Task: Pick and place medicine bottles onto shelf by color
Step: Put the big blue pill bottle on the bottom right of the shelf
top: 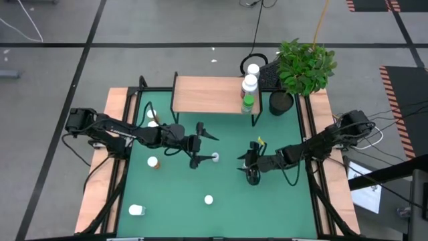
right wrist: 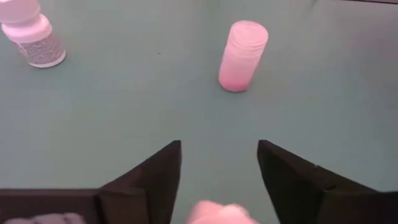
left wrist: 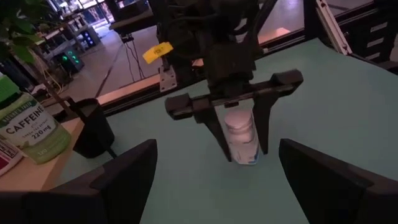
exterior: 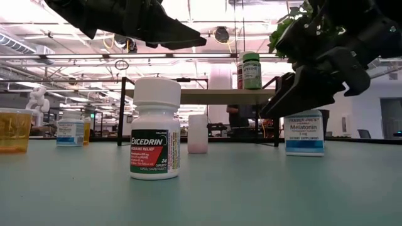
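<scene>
Two grippers are over the green table (top: 281,207); only one is on a bottle. The right gripper (top: 253,167) is set down around a blue-labelled bottle (left wrist: 241,138), which stands upright on the mat right of centre. Whether that bottle is clamped or merely enclosed cannot be told from these views. The low, angled approach suits a lift by the body below the cap.

The left gripper (top: 202,144) hangs spread wide and empty just left of centre, facing the right arm. It appears parked clear of the pick. A pink bottle (right wrist: 242,55) stands upright between the two grippers, touched by neither.

The shelf (top: 207,95) sits at the far edge. Its load is confined to the right end: a green bottle (top: 248,102) and two white-capped bottles (top: 251,75) behind it. That grouping suggests sorting has begun there, with the left stretch reserved for other colours.

Awaiting collection on the mat are the Excedrin bottle (exterior: 155,129), two orange bottles (top: 153,162) and two white bottles (top: 137,210), some close together. A plant pot (top: 281,102) stands just beside the shelf's right end, narrowing the approach.
</scene>
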{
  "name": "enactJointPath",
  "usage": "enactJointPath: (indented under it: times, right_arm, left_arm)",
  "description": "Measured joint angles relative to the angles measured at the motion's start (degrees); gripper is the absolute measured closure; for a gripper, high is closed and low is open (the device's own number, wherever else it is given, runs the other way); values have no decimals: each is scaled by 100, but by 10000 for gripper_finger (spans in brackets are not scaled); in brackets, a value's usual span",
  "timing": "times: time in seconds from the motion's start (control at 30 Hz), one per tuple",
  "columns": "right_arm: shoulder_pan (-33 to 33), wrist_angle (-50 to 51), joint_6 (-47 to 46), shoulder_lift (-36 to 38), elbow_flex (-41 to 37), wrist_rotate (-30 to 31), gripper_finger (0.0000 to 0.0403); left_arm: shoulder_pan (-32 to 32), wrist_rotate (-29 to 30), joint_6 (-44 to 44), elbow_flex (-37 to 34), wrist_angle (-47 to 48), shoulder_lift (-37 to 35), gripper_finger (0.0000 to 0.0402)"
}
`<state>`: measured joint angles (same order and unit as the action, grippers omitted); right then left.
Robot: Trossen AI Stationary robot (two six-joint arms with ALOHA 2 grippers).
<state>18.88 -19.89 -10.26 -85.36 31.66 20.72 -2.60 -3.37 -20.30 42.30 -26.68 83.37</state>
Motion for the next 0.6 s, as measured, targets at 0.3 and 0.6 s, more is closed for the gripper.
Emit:
enactJointPath:
  times: [0.3,0.6]
  right_arm:
    - [-4,-225,353,562,11,14,119]
    - [618,2123,-535,2118,17,497,125]
  left_arm:
    - [-95,28,200,2,-311,389,62]
    - [-171,-400,131,674,-1182,1835,62]
